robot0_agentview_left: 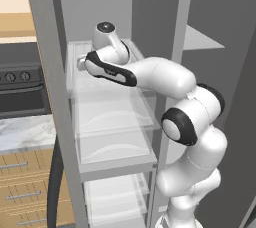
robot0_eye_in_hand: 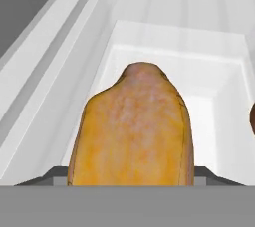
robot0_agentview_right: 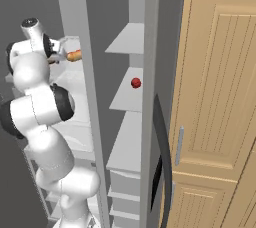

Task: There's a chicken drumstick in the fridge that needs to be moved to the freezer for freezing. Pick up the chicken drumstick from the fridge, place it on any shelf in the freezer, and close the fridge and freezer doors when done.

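Hand [robot0_agentview_right: 64, 55]: we are recording it as clenched on the chicken drumstick [robot0_eye_in_hand: 132, 129], reaching into the left compartment of the open unit, level with an upper translucent shelf [robot0_agentview_left: 112, 112]. In the hand view the drumstick is rising straight up from between the fingertips, with white shelf walls [robot0_eye_in_hand: 60, 71] running away behind it.

Chicken drumstick, location: we are seeing its orange end [robot0_agentview_right: 75, 55] projecting from the hand in the right base view, over the upper shelf of that left compartment. We are judging this compartment to be the freezer, so the item is being carried to its place and is not yet set down.

Handling, as judged: we are treating it as light, fairly firm, rounded and tapering, with a smooth skin that may be slipping under a loose grip. We are advising a hold across the thick middle, as at present, rather than at the narrow end.

Other item: a small red ball-like object [robot0_agentview_right: 135, 83] is lying on a grey shelf [robot0_agentview_right: 131, 97] of the right compartment, well apart from the hand.

Doors: both are standing open.

Markings: we are finding no brand, label or legible writing on anything.
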Motion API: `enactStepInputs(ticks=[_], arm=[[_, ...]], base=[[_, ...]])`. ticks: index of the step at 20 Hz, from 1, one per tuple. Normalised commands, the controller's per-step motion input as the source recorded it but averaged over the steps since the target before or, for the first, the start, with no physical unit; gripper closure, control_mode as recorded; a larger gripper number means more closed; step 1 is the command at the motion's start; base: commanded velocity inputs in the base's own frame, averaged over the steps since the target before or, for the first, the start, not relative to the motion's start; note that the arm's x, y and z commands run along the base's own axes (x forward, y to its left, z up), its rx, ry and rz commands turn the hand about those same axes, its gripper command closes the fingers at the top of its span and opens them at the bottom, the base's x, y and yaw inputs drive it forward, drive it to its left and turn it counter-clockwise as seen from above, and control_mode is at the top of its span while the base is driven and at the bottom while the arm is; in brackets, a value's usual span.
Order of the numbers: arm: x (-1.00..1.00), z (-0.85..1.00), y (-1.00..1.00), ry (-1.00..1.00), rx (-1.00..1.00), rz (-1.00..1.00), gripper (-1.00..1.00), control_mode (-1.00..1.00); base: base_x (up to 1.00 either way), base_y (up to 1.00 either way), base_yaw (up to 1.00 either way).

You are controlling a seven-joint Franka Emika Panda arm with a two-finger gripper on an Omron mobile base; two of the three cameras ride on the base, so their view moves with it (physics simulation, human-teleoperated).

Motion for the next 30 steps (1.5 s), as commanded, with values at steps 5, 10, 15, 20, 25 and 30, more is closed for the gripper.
enactStepInputs(ticks=[5, 10, 15, 20, 25, 30], arm=[[-0.95, -0.11, -0.32, 0.00, 0.00, 0.00, 1.00, -1.00], [-0.96, 0.06, -0.67, 0.00, 0.00, 0.00, 1.00, -1.00], [-1.00, 0.52, -0.32, 0.00, -0.02, 0.03, 1.00, -1.00], [-1.00, 0.64, -0.60, 0.00, -0.01, 0.00, 1.00, -1.00], [-1.00, 0.59, -0.66, 0.00, -0.01, 0.00, 1.00, -1.00], [-1.00, 0.39, -0.72, 0.00, -0.03, 0.00, 1.00, -1.00]], base=[[0.00, 0.00, 0.00], [0.00, 0.00, 0.00], [0.00, 0.00, 0.00], [0.00, 0.00, 0.00], [0.00, 0.00, 0.00], [0.00, 0.00, 0.00]])
